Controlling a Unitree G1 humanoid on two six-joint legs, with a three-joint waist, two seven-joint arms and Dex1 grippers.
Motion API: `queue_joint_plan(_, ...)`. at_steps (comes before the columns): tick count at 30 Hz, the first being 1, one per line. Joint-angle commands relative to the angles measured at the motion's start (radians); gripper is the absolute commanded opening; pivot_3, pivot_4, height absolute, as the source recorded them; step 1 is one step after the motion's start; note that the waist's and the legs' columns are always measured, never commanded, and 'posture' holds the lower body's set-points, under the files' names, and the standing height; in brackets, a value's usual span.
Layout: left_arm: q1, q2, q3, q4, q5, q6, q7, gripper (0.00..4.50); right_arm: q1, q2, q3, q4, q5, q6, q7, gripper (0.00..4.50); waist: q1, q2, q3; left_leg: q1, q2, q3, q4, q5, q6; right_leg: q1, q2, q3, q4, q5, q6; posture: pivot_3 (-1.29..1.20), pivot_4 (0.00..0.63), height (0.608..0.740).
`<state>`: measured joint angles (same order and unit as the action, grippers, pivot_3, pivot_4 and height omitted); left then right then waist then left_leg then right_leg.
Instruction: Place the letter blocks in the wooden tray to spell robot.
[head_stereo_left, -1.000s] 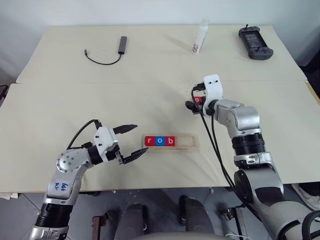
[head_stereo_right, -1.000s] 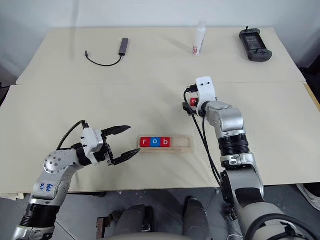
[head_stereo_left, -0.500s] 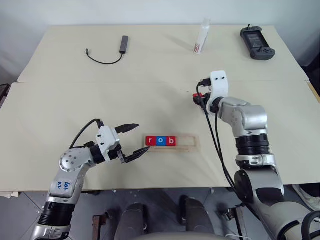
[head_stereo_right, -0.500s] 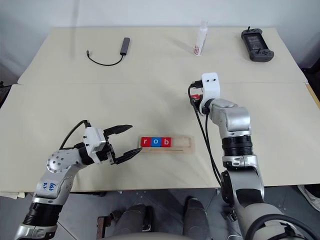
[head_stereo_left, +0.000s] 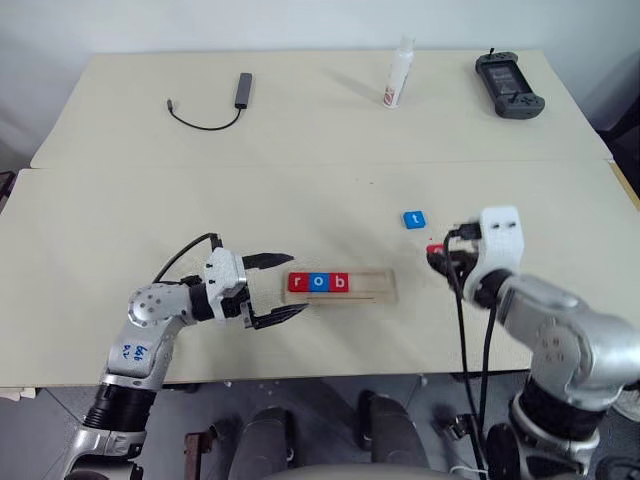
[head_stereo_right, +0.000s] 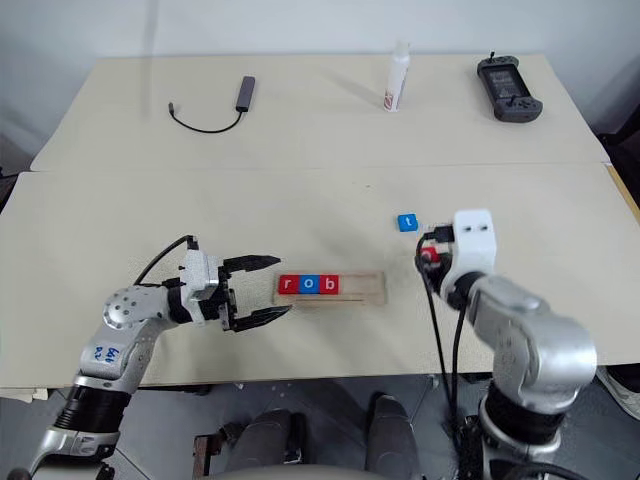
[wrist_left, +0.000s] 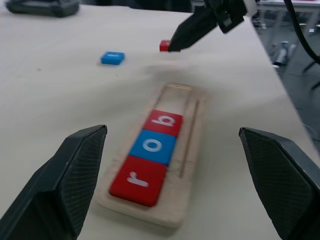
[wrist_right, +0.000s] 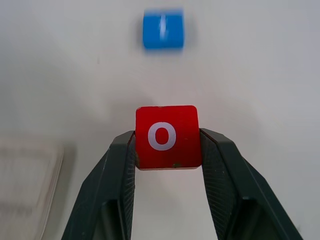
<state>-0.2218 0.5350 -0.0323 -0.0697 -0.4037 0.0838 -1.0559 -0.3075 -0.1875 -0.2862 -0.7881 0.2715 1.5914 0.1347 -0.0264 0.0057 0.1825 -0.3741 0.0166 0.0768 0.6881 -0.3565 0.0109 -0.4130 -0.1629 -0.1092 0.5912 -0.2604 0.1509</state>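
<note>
The wooden tray (head_stereo_left: 375, 287) lies near the table's front and holds a red r block (head_stereo_left: 298, 283), a blue o block (head_stereo_left: 320, 283) and a red b block (head_stereo_left: 341, 283) at its left end. My right gripper (head_stereo_left: 436, 254) is shut on a red o block (wrist_right: 167, 136), held just above the table to the right of the tray. A blue t block (head_stereo_left: 414, 219) lies flat on the table beyond it. My left gripper (head_stereo_left: 290, 285) stands open just left of the tray's left end, its fingertips (head_stereo_left: 283, 260) either side of that end.
At the table's far side lie a black cable with an adapter (head_stereo_left: 243, 89), a white bottle (head_stereo_left: 399, 75) and a black handheld controller (head_stereo_left: 510, 85). A seam between two tabletops (head_stereo_left: 300, 165) runs across the middle.
My right gripper closed on the red o block and pulled back toward me and to the right, uncovering the blue t block. The left gripper stayed by the tray.
</note>
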Motion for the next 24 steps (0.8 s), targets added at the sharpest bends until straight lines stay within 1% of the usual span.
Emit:
queue_joint_plan(1,-0.01,0.011,-0.006,-0.062,-0.027,0.023,-0.02,4.5,0.054,0.086,0.036,-0.068,-0.034,-0.04,-0.064,1.54,0.0,0.0,0.0,0.0,0.0,0.0,0.0,0.0,0.0,0.0,0.0,0.0,0.0,0.0,0.0,0.0,0.15,0.74)
queue_joint_plan(4,-0.002,0.013,0.0,-0.078,-0.027,0.034,-0.024,4.5,0.071,0.141,0.056,-0.067,-0.049,-0.053,-0.085,1.54,0.0,0.0,0.0,0.0,0.0,0.0,0.0,0.0,0.0,0.0,0.0,0.0,0.0,0.0,0.0,0.0,0.15,0.74)
queue_joint_plan(6,0.004,0.015,0.004,-0.088,-0.027,0.039,-0.025,4.5,0.069,0.164,0.057,-0.064,-0.043,-0.045,-0.078,2.21,-0.001,0.0,0.0,0.0,0.0,0.0,0.0,0.0,0.0,0.0,0.0,0.0,0.0,0.0,0.0,0.0,0.15,0.74)
queue_joint_plan(8,0.012,0.02,0.007,-0.099,-0.025,0.043,-0.022,4.5,0.063,0.163,0.06,-0.052,-0.038,-0.048,-0.07,2.81,-0.001,0.0,0.0,0.0,0.0,0.0,0.0,0.0,0.0,0.0,0.0,0.0,0.0,0.0,0.0,0.0,0.15,0.74)
queue_joint_plan(10,0.021,0.025,0.012,-0.109,-0.024,0.044,-0.017,4.5,0.057,0.125,0.05,-0.046,-0.03,-0.044,-0.045,3.51,-0.001,0.0,0.0,0.0,0.0,0.0,0.0,0.0,0.0,0.0,0.0,0.0,0.0,0.0,0.0,0.0,0.15,0.74)
queue_joint_plan(13,0.032,0.029,0.019,-0.118,-0.02,0.041,-0.008,4.5,0.054,-0.016,0.035,-0.042,0.032,-0.036,0.074,4.49,0.002,0.0,0.0,0.0,-0.001,0.0,0.0,0.0,0.0,0.0,0.0,0.0,0.0,0.0,0.0,0.0,0.15,0.74)
queue_joint_plan(15,0.034,0.029,0.02,-0.12,-0.019,0.041,-0.003,4.5,0.055,-0.106,0.034,-0.03,0.076,-0.041,0.15,4.49,0.002,0.0,0.0,0.0,-0.001,-0.001,0.0,0.0,0.001,0.0,0.0,0.0,-0.001,0.0,0.0,0.0,0.15,0.74)
queue_joint_plan(16,0.036,0.028,0.021,-0.121,-0.019,0.04,-0.002,4.5,0.061,-0.169,0.036,-0.016,0.111,-0.057,0.21,4.49,0.001,0.0,0.0,0.0,-0.001,0.0,-0.001,-0.001,0.001,0.0,0.0,0.0,-0.001,0.0,0.0,0.0,0.15,0.74)
queue_joint_plan(17,0.04,0.027,0.023,-0.123,-0.018,0.038,0.002,4.5,0.092,-0.299,0.065,0.013,0.143,-0.155,0.343,4.49,0.001,0.0,0.0,0.0,0.0,-0.001,-0.001,-0.001,0.001,0.0,0.0,0.0,-0.001,0.0,0.0,0.0,0.15,0.74)
queue_joint_plan(18,0.042,0.024,0.022,-0.121,-0.015,0.036,0.006,4.5,0.125,-0.421,0.1,0.061,0.143,-0.311,0.489,4.49,0.003,0.0,0.0,0.0,0.0,-0.001,-0.001,-0.001,0.001,0.0,0.0,0.0,-0.001,0.0,0.0,0.0,0.15,0.74)
queue_joint_plan(19,0.045,0.023,0.021,-0.122,-0.015,0.037,0.009,4.5,0.149,-0.517,0.126,0.129,0.131,-0.471,0.61,4.49,0.004,0.0,0.0,0.001,-0.001,0.0,-0.001,-0.001,0.002,0.001,0.0,0.001,-0.002,0.0,0.0,0.0,0.15,0.74)
queue_joint_plan(20,0.047,0.023,0.022,-0.125,-0.023,0.049,0.009,4.5,0.166,-0.588,0.155,0.196,0.109,-0.618,0.703,4.49,0.003,-0.001,0.001,0.001,-0.001,0.0,-0.002,-0.002,0.003,0.002,0.0,0.0,-0.004,0.0,0.0,0.0,0.15,0.74)
queue_joint_plan(22,0.052,0.025,0.026,-0.131,-0.026,0.051,0.011,4.5,0.171,-0.651,0.198,0.304,0.072,-0.841,0.805,4.49,0.001,-0.004,0.001,0.003,-0.001,0.001,-0.002,-0.002,0.004,0.004,0.0,0.001,-0.005,0.0,0.001,0.0,0.15,0.74)
queue_joint_plan(24,0.048,0.023,0.026,-0.129,-0.023,0.046,0.015,4.5,0.135,-0.673,0.233,0.426,0.041,-1.0,0.871,4.49,-0.003,-0.004,0.001,0.004,-0.001,0.002,-0.002,-0.002,0.003,0.004,0.0,0.001,-0.004,0.0,0.001,0.0,0.15,0.74)
